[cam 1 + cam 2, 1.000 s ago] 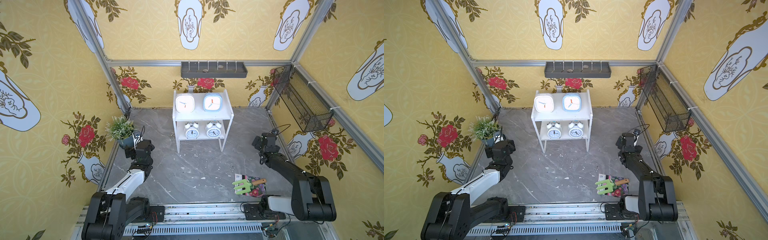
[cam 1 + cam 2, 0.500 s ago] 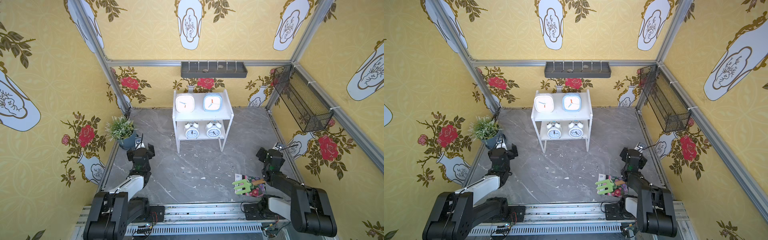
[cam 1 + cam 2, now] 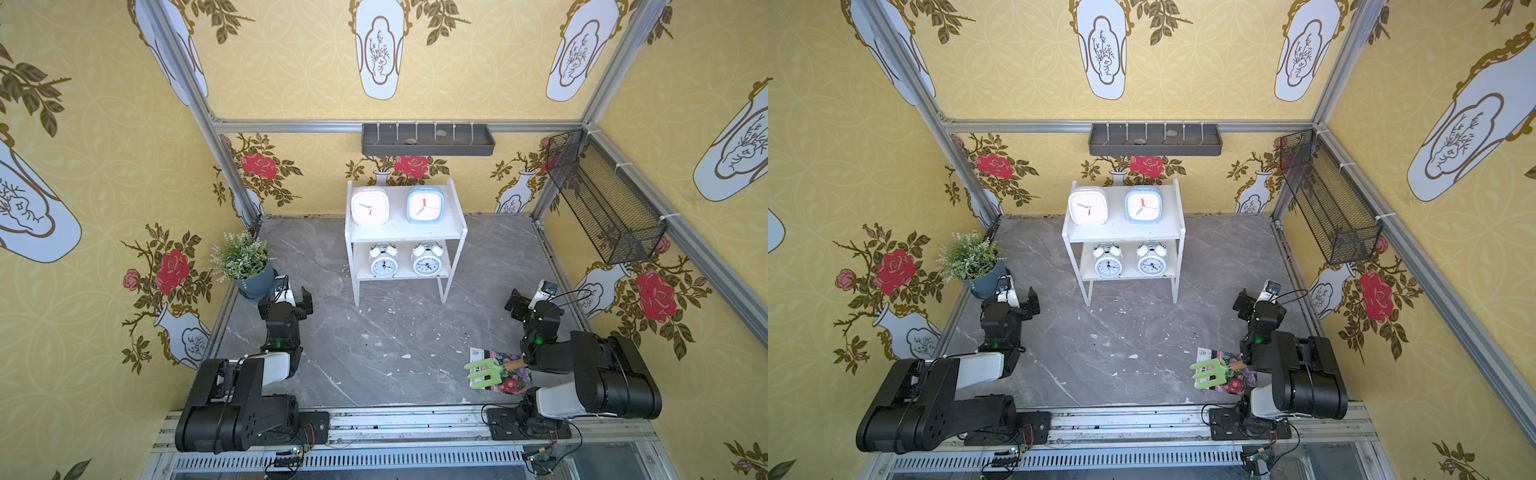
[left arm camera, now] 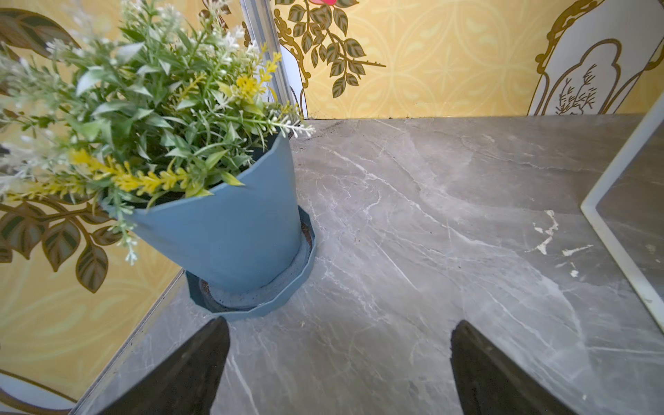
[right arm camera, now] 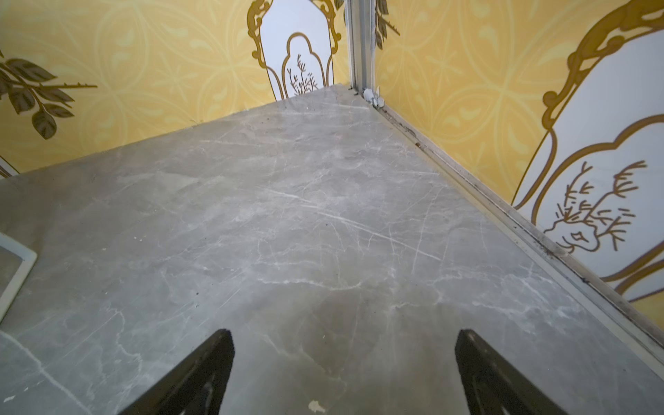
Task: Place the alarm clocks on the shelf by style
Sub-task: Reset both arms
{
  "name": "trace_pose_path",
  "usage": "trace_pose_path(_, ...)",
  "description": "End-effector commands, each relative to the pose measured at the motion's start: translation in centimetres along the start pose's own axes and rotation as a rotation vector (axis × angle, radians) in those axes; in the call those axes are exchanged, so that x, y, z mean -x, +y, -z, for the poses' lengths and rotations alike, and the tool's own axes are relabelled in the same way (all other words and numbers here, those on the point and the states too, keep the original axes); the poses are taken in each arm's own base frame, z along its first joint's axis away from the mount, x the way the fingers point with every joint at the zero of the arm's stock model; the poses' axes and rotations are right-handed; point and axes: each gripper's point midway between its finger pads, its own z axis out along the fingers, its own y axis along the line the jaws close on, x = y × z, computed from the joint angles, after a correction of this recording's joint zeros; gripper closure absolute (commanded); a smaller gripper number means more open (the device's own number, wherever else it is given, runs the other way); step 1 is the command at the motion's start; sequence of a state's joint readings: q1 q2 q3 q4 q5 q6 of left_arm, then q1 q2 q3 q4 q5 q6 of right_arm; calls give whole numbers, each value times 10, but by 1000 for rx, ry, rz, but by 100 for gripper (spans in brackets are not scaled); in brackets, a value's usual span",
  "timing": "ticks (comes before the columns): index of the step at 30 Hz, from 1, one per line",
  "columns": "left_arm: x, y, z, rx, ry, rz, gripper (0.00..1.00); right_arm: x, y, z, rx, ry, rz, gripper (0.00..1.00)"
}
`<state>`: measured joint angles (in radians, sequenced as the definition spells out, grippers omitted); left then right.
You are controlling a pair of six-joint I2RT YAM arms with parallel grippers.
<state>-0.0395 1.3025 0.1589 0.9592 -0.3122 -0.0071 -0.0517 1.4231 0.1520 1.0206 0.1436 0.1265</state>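
shelf: shelf point(image 3: 405, 230) stands at the back of the floor point(image 3: 395, 345), centred, well apart from both arms.
top tier: white clock point(image 3: 370, 206) and blue clock point(image 3: 424, 204), side by side, upright, faces forward, not touching.
lower tier: left bell clock point(image 3: 383, 261) and right bell clock point(image 3: 427, 259), side by side, upright, with a small gap between them.
sort: squares up, bells down. Reads as done by style; no clock on the floor.
left gripper: left gripper point(image 4: 339, 325) has jaws wide apart and empty, low over bare floor, just beside the pot point(image 4: 230, 230).
right gripper: right gripper point(image 5: 343, 332) has jaws wide apart and empty, over bare floor near the side wall.
clutter: green fork point(image 3: 484, 374) lies on a flower packet point(image 3: 509, 380) by the right arm's base. Neither is a task item.
handling, squares: probably light hollow plastic with a smooth rounded casing, so slippery. I'd pinch across the flat sides at mid-height, never on the face.
handling, bells: probably light too, but the bells, top handle and thin feet look fragile and snag-prone. Pinch the round body below the bells with jaws level. The curved body can roll in the pads, so centre the grip.
risk: little headroom under the top board, and the side panels allow a front approach only. A nudge could tip a neighbour or shove the light shelf.
next: my read is nothing left to move.
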Motion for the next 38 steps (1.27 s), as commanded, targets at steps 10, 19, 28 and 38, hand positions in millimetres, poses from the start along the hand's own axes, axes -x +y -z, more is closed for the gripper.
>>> trace_pose_path(10,10,-1,1,-9,-45,1,1,11,-1,-1,-23,-47,14,2)
trace_pose_path(19,10,-1,1,-10,-46,1,1,12,-1,-1,-21,-48,14,2)
trace_pose_path(28,10,-1,1,-9,-46,1,1,11,0,-1,-20,-47,15,3)
trace_pose_path(38,10,-1,1,-8,-48,1,1,12,0,-1,-9,-45,5,2)
